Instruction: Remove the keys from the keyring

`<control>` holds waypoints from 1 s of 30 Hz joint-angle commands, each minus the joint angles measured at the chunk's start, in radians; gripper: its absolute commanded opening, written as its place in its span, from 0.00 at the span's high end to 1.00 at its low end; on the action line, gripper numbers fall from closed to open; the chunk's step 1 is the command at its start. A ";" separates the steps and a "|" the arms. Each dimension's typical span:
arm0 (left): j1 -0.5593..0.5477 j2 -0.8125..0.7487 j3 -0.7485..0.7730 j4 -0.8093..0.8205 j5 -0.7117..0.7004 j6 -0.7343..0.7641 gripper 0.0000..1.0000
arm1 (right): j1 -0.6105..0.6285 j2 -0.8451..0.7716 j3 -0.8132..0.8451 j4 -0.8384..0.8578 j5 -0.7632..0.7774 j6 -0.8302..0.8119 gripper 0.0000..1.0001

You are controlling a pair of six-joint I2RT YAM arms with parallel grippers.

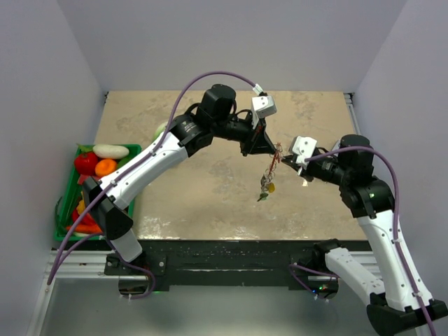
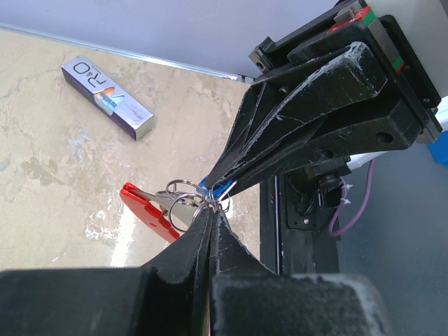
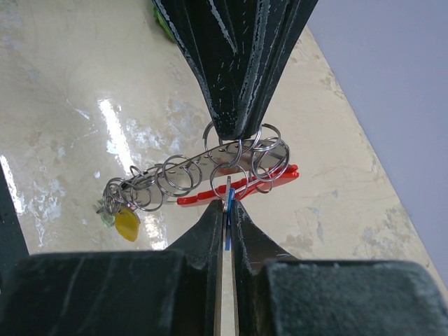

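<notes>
Keyring [image 3: 189, 164] hangs in mid-air above the table [image 3: 70, 105], strung between my arms. My left gripper [image 3: 234, 136] is clamped on a ring and my right gripper [image 3: 227, 201] pinches the blue key [image 3: 228, 224]. Risk: a skewed pull lets the thin key slip, and the bunch swings or drops.

— What stands around the table [image 1: 210, 203]?
— Plain pale walls on three sides: a back wall [image 1: 231, 42], a left wall [image 1: 35, 105] and a right wall [image 1: 413, 70].
— And the top itself?
— Beige, mottled like stone, and glossy. Light glares off it in white patches [image 3: 115, 136]. A black strip [image 1: 231, 255] runs along its near edge.
</notes>
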 commanded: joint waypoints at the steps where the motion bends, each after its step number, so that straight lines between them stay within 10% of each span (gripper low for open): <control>1: 0.015 -0.068 0.016 0.047 0.009 0.015 1.00 | -0.003 -0.005 0.052 -0.045 0.046 -0.012 1.00; 30: 0.012 -0.071 -0.070 0.071 0.011 0.023 1.00 | -0.013 0.038 0.164 -0.047 -0.077 0.071 1.00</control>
